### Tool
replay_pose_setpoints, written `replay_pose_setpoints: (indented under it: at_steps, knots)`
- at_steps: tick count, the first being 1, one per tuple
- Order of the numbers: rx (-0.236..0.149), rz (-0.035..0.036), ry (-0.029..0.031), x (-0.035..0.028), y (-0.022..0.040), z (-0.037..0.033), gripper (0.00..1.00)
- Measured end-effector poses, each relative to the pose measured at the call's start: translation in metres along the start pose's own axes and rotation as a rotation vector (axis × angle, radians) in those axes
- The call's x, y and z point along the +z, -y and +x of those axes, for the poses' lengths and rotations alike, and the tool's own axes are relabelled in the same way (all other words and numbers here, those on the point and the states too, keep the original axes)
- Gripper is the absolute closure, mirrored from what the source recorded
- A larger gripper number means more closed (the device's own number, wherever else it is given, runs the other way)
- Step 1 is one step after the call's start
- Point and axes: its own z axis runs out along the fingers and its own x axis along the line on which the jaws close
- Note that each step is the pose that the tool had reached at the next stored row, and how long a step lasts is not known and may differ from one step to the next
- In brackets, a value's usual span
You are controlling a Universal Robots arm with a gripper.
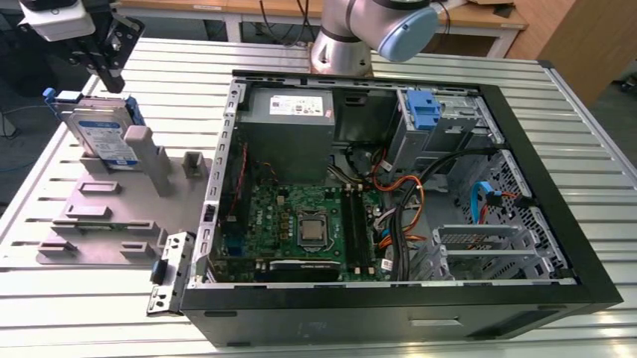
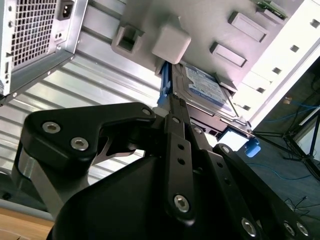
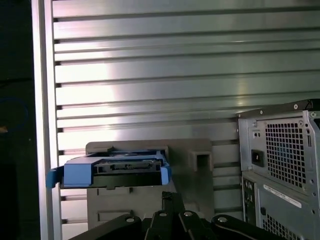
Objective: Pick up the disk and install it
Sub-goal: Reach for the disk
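One flat silver disk, blue-railed; ribbed metal table

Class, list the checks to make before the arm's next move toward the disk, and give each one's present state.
1. Disk upright in grey holder: ok.
2. Gripper above disk, apart from it: ok.
3. Gripper lined up with disk's top edge: cannot tell.
4. Computer case open: ok.
5. Drive bay free: cannot tell; blue bracket sits there.

The disk stands on the fixture beside the case.
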Motion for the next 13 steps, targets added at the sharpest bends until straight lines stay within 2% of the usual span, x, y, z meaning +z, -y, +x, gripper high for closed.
replay_pose_setpoints:
  at_steps: [7,13]
  knots:
    - [0.0,0.0,0.0,0.0064,-0.003,0.0151,0.89]
    - [-0.007,-0.0002,-0.0003,0.0103,-0.0041,0.0233,0.89]
